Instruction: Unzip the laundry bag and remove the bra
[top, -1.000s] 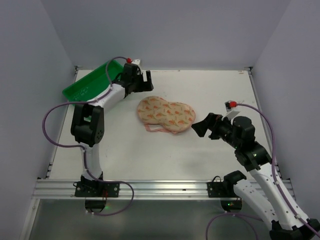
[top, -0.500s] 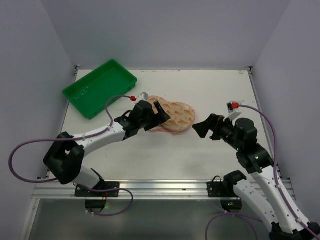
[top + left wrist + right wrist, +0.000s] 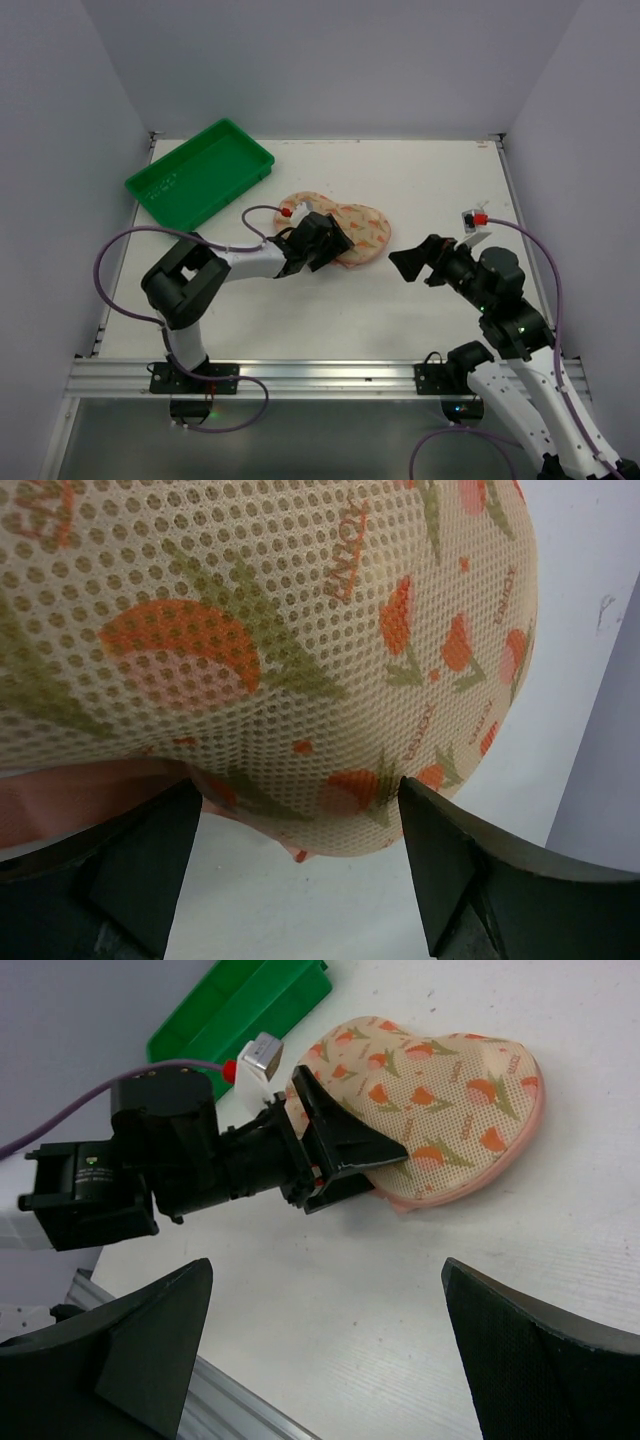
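Laundry bag (image 3: 350, 226) lies flat on the white desk (image 3: 430, 180), about mid-desk, its long axis running left to right. It is well apart from the green tray (image 3: 200, 172), which sits at the far left corner. The fabric is cream mesh with an orange-pink print, clear in the left wrist view (image 3: 300, 630). Pink trim (image 3: 533, 1110) runs along its rim. I cannot make out the zip slider in any view, so I cannot tell whether the zip is open.

Left gripper (image 3: 326, 243): the arm is stretched low across the desk and reaches the bag's near-left edge. The fingers are spread wide. In the wrist view the rounded end of the bag fills the gap between them (image 3: 298, 792). The right wrist view (image 3: 385, 1170) shows one finger over the bag's top face and one at its rim. I cannot tell whether either finger touches the fabric.

Right gripper (image 3: 415, 262): it hovers to the right of the bag and clear of it, pointing toward it. The fingers are spread apart with nothing between them, only bare desk below (image 3: 326, 1265).
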Available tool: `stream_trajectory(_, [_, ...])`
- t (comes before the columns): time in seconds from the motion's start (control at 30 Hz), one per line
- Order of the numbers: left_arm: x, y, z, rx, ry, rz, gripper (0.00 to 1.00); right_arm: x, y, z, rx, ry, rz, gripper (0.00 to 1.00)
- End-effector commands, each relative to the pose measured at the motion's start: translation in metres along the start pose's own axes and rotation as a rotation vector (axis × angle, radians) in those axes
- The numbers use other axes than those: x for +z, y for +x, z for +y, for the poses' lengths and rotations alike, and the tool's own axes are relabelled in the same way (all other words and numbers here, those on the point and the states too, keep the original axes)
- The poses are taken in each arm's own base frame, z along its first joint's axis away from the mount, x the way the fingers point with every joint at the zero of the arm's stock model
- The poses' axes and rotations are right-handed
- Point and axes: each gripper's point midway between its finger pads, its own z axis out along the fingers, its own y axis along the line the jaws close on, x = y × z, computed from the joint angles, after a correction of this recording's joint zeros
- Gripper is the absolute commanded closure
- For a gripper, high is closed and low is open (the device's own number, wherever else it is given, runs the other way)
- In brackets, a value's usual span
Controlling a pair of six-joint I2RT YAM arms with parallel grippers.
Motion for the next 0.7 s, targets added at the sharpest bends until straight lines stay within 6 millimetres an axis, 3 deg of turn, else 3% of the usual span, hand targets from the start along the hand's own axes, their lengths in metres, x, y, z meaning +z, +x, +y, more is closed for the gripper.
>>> stream_trajectory(0.0, [0.011, -0.012, -0.024, -0.033, 0.056, -0.067, 0.18, -0.002, 0.001, 0.001, 0.013, -0.009, -0.005, 0.01])
stream_trajectory(0.03, [0.014, -0.013, -0.024, -0.025, 0.052, -0.073, 0.19, -0.003, 0.002, 0.0, 0.013, -0.009, -0.005, 0.01])
stream_trajectory(0.13, [0.02, -0.018, -0.02, 0.007, 0.033, -0.106, 0.39, -0.003, 0.003, 0.001, 0.018, -0.012, -0.003, 0.01])
stream_trajectory(0.23, [0.017, -0.02, -0.02, 0.062, 0.036, -0.11, 0.85, -0.004, 0.003, 0.001, 0.014, -0.014, -0.002, 0.01])
stream_trajectory(0.3, [0.014, -0.018, -0.021, 0.131, 0.044, -0.093, 0.98, -0.004, 0.003, 0.001, 0.01, -0.013, -0.003, 0.01])
stream_trajectory(0.4, [0.009, -0.012, -0.022, 0.286, 0.077, -0.049, 1.0, -0.002, 0.004, -0.003, 0.009, 0.002, -0.002, 0.01])
stream_trajectory(0.57, [-0.007, 0.016, -0.025, 0.595, 0.23, 0.096, 1.0, 0.003, 0.006, -0.003, 0.002, -0.005, 0.01, 0.01])
stream_trajectory(0.6, [-0.01, 0.021, -0.015, 0.701, 0.222, 0.135, 1.0, 0.004, 0.007, -0.004, 0.001, -0.003, 0.015, 0.01])
stream_trajectory(0.67, [-0.023, 0.031, -0.015, 0.809, 0.281, 0.208, 1.0, 0.005, 0.007, -0.004, 0.004, 0.0, 0.011, 0.02])
